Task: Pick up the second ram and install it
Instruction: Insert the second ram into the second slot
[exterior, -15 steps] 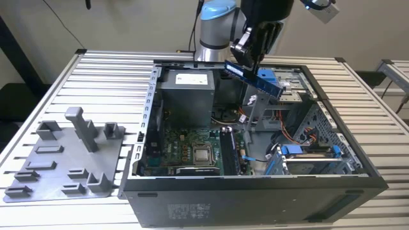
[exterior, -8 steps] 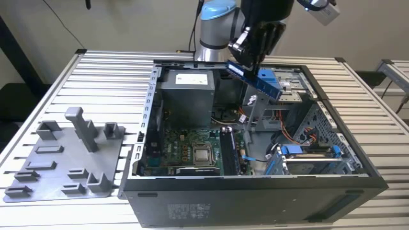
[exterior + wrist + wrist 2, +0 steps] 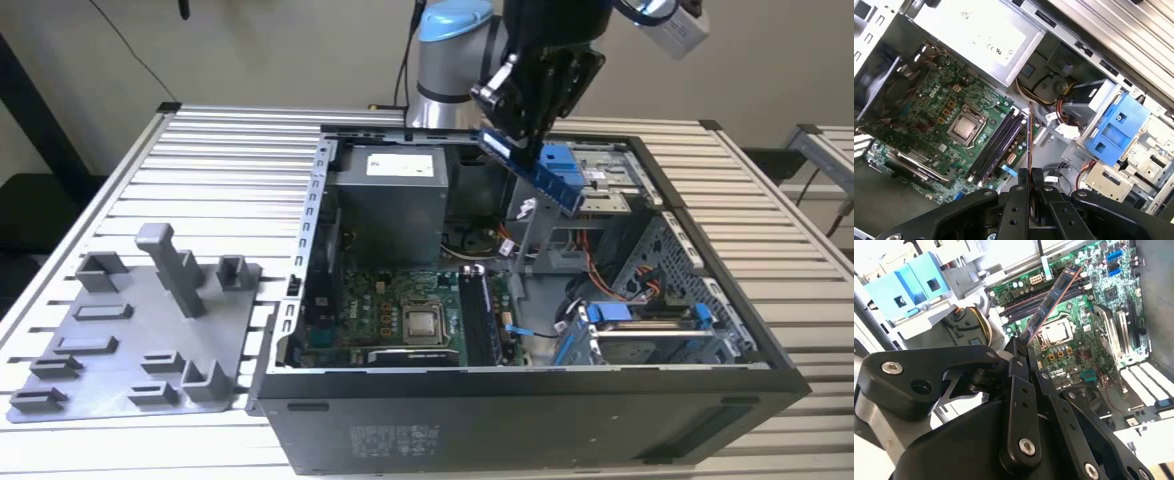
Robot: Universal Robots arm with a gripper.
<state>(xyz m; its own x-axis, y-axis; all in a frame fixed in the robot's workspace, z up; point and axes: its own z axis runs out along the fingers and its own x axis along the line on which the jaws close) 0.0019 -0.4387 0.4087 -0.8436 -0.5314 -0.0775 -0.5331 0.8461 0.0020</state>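
Pinching the second ram [image 3: 527, 165] in the hand [image 3: 507, 128], fingers pressed onto its two flat faces near the middle. Held in the air above the open computer case [image 3: 534, 410], tilted, with one end sloping down toward the exterior view's right. Well clear of the motherboard [image 3: 387, 300] and touching nothing but the hand.

In the second wrist view, gripped near the middle by the hand [image 3: 1021, 347], with the second ram [image 3: 1054, 300] reaching out as a long dark strip over the memory slots [image 3: 1026, 302] and past the processor [image 3: 1056, 332]. In the first wrist view, seen edge-on as a thin line [image 3: 1029, 135] rising from the hand [image 3: 1029, 175], beside the memory slots [image 3: 996, 145] and near the blue drive bracket [image 3: 1114, 130].

Lying on its side on the slatted table [image 3: 214, 160], the computer case, with the grey power-supply box [image 3: 387, 200] at the far end. Beside it on the exterior view's left, just apart from the case wall, the light-grey holder plate [image 3: 120, 330] with its posts and blocks
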